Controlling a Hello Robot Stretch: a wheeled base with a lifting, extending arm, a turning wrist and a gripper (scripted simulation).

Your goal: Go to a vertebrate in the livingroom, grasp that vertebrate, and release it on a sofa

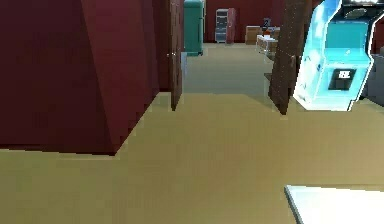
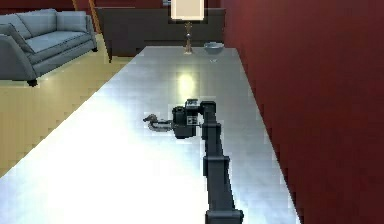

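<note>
My arm rises from the bottom of the arm side view over a long silvery table (image 2: 110, 150). The gripper (image 2: 152, 122) sits left of the two white marked squares, with its thin fingers pointing toward the view's left. Only bare tabletop lies behind the fingers, so it holds nothing. A grey-blue sofa (image 2: 45, 40) stands on the tan floor at the upper left of the arm side view, beyond the table's edge.
A lamp (image 2: 187, 20) and a small bowl (image 2: 213, 47) stand at the table's far end. A dark red wall (image 2: 320, 100) runs along its right side. Ahead are a dark red wall (image 1: 60, 70), a doorway with a wooden door (image 1: 176, 60), a cyan arcade machine (image 1: 335, 60) and a white table corner (image 1: 335, 205).
</note>
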